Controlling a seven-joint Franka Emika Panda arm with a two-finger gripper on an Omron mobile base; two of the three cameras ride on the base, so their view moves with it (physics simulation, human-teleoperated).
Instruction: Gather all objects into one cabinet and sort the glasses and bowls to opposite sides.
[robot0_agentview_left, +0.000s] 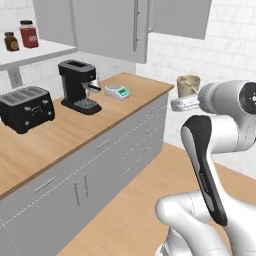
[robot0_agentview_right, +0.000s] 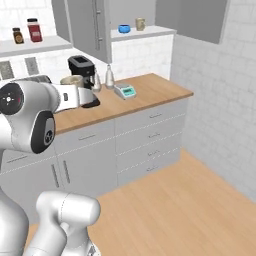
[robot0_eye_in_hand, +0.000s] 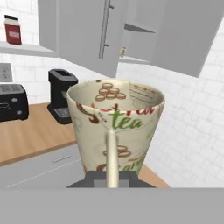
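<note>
Up in the air, past the right end of the wooden surface (robot0_agentview_left: 75, 135), a beige cup (robot0_eye_in_hand: 114, 127) sits in the robot's hand (robot0_eye_in_hand: 111, 177). The cup has brown and green marks and the word "tea" on it. It stands upright, with its open top up. The hand is closed tight on the cup's thin handle at the near side of the cup. From the left base view the same cup (robot0_agentview_left: 188, 86) shows by the white arm, in front of the white tiled wall. From the right base view its rim (robot0_agentview_right: 71, 80) peeks up behind the arm.

High up on the far wall is the cabinet (robot0_agentview_right: 145, 22), with its doors swung open. On its pale shelf a small blue bowl (robot0_agentview_right: 124, 29) stands to the left and a second beige cup (robot0_agentview_right: 140, 23) stands just to its right. They are close but apart.

Down on the surface a black coffee machine (robot0_agentview_left: 78, 86) stands near the wall. A small white scale with a green top (robot0_agentview_left: 118, 92) lies to its right, and a black toaster (robot0_agentview_left: 26, 108) stands to its left. A white bottle (robot0_agentview_right: 108, 76) stands between the coffee machine and the scale. On a wall shelf (robot0_agentview_left: 35, 52) at the far left are two jars, a red one (robot0_agentview_left: 28, 34) and a brown one (robot0_agentview_left: 11, 41).
</note>
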